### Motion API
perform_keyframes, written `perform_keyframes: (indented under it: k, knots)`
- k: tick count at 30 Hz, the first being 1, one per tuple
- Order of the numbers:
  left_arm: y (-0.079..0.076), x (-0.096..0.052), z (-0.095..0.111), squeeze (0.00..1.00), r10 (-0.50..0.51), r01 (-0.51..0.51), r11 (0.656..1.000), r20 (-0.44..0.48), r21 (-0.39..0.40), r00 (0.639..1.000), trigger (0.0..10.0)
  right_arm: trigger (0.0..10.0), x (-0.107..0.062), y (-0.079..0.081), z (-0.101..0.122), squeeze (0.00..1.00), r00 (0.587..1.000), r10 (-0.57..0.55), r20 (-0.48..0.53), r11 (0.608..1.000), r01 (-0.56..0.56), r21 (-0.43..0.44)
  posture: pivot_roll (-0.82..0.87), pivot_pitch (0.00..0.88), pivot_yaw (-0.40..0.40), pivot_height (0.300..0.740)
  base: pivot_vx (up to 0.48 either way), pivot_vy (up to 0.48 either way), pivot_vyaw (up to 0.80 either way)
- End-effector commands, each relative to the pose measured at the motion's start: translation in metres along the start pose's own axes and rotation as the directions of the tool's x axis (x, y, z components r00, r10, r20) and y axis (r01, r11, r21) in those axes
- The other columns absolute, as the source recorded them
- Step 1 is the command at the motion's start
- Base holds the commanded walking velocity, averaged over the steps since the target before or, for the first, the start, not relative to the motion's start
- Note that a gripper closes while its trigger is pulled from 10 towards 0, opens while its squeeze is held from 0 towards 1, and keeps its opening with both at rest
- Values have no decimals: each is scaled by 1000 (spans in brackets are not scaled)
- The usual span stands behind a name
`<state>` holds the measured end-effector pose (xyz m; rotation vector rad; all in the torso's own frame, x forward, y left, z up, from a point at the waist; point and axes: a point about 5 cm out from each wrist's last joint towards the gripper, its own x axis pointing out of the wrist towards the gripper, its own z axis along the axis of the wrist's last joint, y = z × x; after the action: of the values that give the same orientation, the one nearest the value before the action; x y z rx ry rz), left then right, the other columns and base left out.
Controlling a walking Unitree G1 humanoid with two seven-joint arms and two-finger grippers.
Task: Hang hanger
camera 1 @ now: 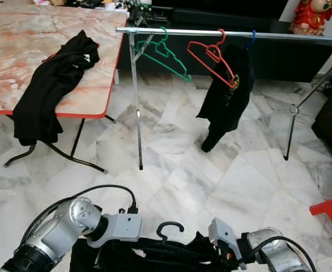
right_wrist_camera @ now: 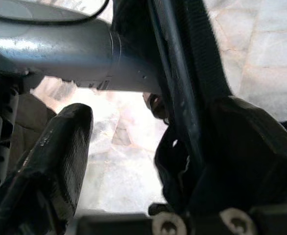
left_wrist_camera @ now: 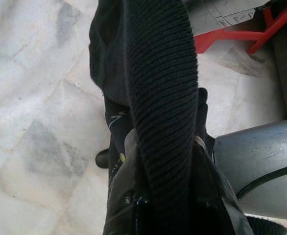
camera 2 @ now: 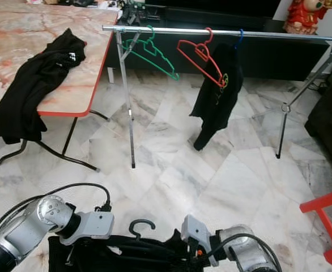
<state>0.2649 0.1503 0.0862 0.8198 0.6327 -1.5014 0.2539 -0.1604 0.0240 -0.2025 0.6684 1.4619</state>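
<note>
Black hanger [camera 1: 170, 228]: carries a black garment [camera 1: 154, 252], low before me, well short of the rail [camera 1: 228, 34].
Left gripper [camera 1: 101, 249]: jaws clamp garment.
Right gripper [camera 1: 225, 249]: jaws' state untellable.
Risk: garment slipping off during lift.

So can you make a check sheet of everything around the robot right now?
Surface: white marble floor; marble-top table with red edge at left.
Job's things: black hanger with a black garment, held low between both arms; clothes rail ahead.
Clutter: green hanger, red hanger, hung black garment on the rail; black clothing draped over the table.
Grippers: left gripper under the garment's ribbed band; right gripper at the hanger.
Cables: black cable on left arm.
Surroundings: red frame, red figurine.
</note>
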Motion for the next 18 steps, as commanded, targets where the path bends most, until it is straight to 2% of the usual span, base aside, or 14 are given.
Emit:
perform_keyframes:
  k: [1, 4, 8, 10, 14, 18]
  knots:
    - [0, -2, 7, 0, -4, 4, 1000, 18, 19, 1000, 10000, 10000, -6, 2, -6, 0, 998, 8, -68, 1000, -9, -18, 32, 154, -77, 740, 0, 0, 0]
    - [0, -2, 9, 0, -5, 4, 1000, 9, 22, 1000, 10000, 10000, -13, 0, -14, 0, 983, -48, -175, 997, 36, -75, 29, 149, -76, 740, 0, 0, 0]
    - [1, -3, 11, 0, 0, 0, 1000, 11, 31, 1000, 10000, 10000, -15, -3, -19, 0, 973, -116, -202, 990, 97, -100, 32, 147, -75, 740, 0, 0, 0]
    - [0, -4, 13, 0, -7, 6, 999, 12, 43, 1000, 10000, 10000, -16, -6, -24, 0, 954, -166, -249, 981, 133, -144, 32, 145, -73, 740, 0, 0, 0]
    - [-1, -5, 14, 0, -10, 10, 999, 11, 48, 1000, 10000, 10000, -16, -6, -25, 0, 952, -179, -250, 978, 144, -150, 34, 145, -73, 740, 0, 0, 0]
    - [-2, -5, 18, 0, -14, 13, 998, 10, 61, 1000, 10000, 10000, -18, -10, -32, 0, 906, -252, -341, 956, 180, -231, 35, 146, -73, 740, 0, 0, 0]
